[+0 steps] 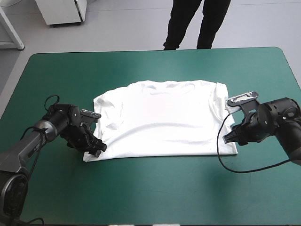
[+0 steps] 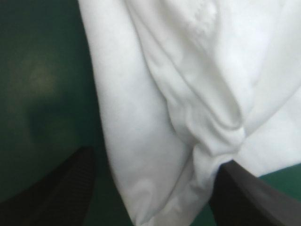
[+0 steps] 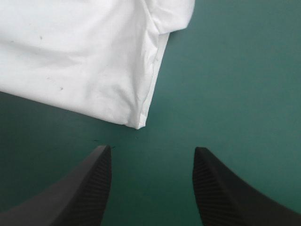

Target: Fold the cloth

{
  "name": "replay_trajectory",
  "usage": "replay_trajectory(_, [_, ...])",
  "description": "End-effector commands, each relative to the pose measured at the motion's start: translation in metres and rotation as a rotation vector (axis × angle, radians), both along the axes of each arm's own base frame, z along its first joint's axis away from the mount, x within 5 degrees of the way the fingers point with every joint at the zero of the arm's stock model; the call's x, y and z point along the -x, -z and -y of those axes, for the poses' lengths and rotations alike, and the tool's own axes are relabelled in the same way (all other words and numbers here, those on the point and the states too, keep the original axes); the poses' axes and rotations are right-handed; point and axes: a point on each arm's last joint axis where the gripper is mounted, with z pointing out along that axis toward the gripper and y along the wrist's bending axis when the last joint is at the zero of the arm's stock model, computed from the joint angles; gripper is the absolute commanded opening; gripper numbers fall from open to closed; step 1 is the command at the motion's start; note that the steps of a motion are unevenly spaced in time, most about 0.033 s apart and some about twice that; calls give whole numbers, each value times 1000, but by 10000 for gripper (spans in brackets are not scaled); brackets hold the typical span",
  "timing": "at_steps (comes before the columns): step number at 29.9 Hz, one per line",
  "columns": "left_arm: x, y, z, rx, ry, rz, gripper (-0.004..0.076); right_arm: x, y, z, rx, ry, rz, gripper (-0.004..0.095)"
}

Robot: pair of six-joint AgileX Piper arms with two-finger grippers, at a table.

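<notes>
A: Item: T-shirt (image 1: 160, 120)?
B: Folded in half at the centre of the table (image 1: 155, 193). First fold already made.
A: Grippers?
B: Left gripper (image 1: 96, 147): fingers apart, astride the seven-o'clock corner. Right gripper (image 1: 226, 138): fingers apart, just short of the five-o'clock corner. Gripping and folding likely remain.

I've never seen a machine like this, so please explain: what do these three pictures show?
This is a two-armed robot at a table with a teal-green cover. One picture looks down from above; the other two come from a camera on each wrist. A white short-sleeved T-shirt lies folded in half. The left hand, two black fin-shaped fingers, is open around the shirt's near left corner. The right hand is open too, the near right corner just ahead of it. Nothing is held yet.
</notes>
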Motion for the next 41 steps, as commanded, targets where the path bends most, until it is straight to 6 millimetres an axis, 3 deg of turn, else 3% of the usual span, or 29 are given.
replay_trajectory(1, [-4,0,5,47,-22,14,475,-3,-8,3,14,16,55,506])
replay_trajectory(4, [-4,0,5,50,-30,5,421,-10,2,1,19,20,21,506])
replay_trajectory(9, [-3,0,8,79,-42,-1,242,-28,22,8,-37,86,-65,506])
replay_trajectory(16, [-3,-1,11,113,-23,-5,295,-47,48,11,-107,106,-173,506])
replay_trajectory(25, [-4,-1,11,114,-37,9,295,-70,88,6,-104,94,-282,506])
replay_trajectory(28, [-5,0,11,114,-38,13,228,-73,93,5,-109,91,-286,506])
replay_trajectory(34, [-6,0,11,114,-32,23,-21,-76,93,5,-112,91,-262,506])
replay_trajectory(41, [-6,-2,12,119,-33,26,-22,-81,107,3,-123,99,-301,506])
